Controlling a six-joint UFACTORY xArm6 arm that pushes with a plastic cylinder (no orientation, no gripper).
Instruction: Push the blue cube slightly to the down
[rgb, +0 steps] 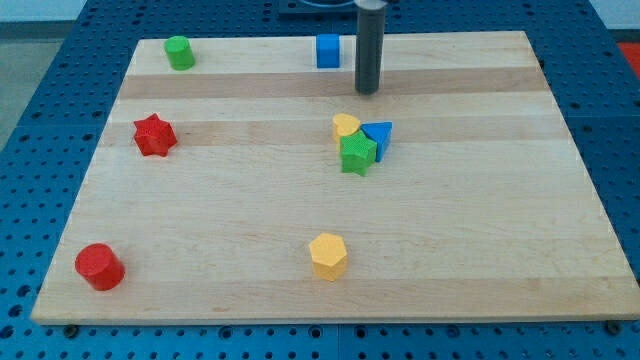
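Observation:
The blue cube (328, 50) sits near the top edge of the wooden board (480, 200), a little left of centre. My tip (367, 91) is the lower end of the dark rod that comes down from the view's top. It rests on the board to the right of and below the blue cube, apart from it by a small gap. Below my tip lies a tight cluster: a yellow block (346, 125), a green star-shaped block (357, 153) and a blue triangular block (379, 136).
A green cylinder (180, 52) stands at the top left. A red star (154, 135) lies at the left. A red cylinder (99, 266) is at the bottom left. A yellow hexagon (328, 255) lies at the bottom centre. Blue perforated table surrounds the board.

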